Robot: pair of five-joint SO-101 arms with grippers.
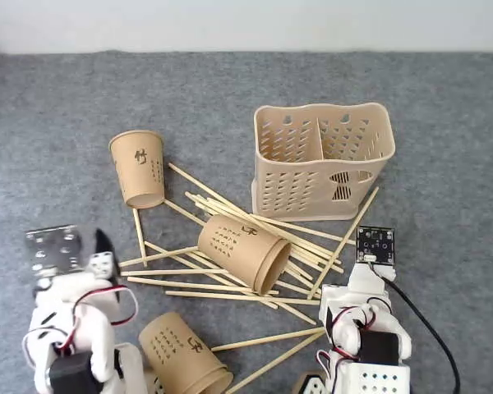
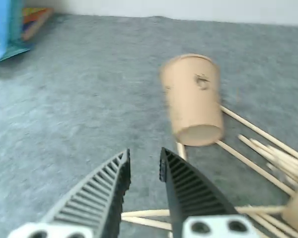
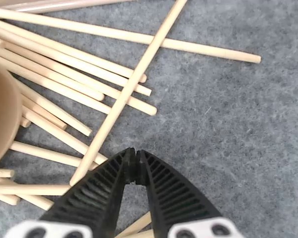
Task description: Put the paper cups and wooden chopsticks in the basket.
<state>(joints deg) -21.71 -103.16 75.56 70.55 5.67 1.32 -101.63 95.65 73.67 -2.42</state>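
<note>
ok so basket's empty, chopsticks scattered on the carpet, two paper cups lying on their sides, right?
No, three paper cups lie on their sides, not two. The high view shows the far cup, the middle cup on the chopsticks, and the near cup. The basket is empty, as you say.

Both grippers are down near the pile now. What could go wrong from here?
1. The right gripper sits shut beside crossed chopsticks; grabbing one would likely drag or flick its neighbours.
2. The middle cup lies on its side over the chopsticks, so pulling them may roll it.
3. The far cup points its base at the open left gripper; a nudge could roll it away.
</note>
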